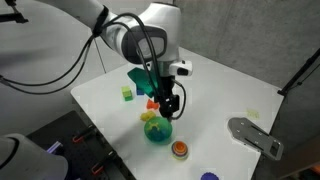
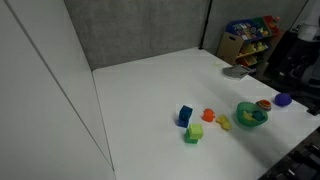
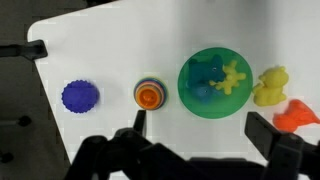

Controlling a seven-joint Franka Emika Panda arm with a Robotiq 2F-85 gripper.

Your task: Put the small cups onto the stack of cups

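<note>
The gripper (image 1: 168, 104) is hovering over the teal bowl (image 3: 215, 83), jaws apart and empty. The orange cup (image 3: 148, 96) is sitting near the purple cup (image 3: 80, 96).

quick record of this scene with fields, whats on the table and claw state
table: white
teal bowl: yellow figure and blue piece inside
purple cup: alone, nothing on it
orange cup: between teal bowl and purple cup, touching neither
claw: open, empty, over the teal bowl's edge
beside bowl: yellow toy, orange toy
</note>
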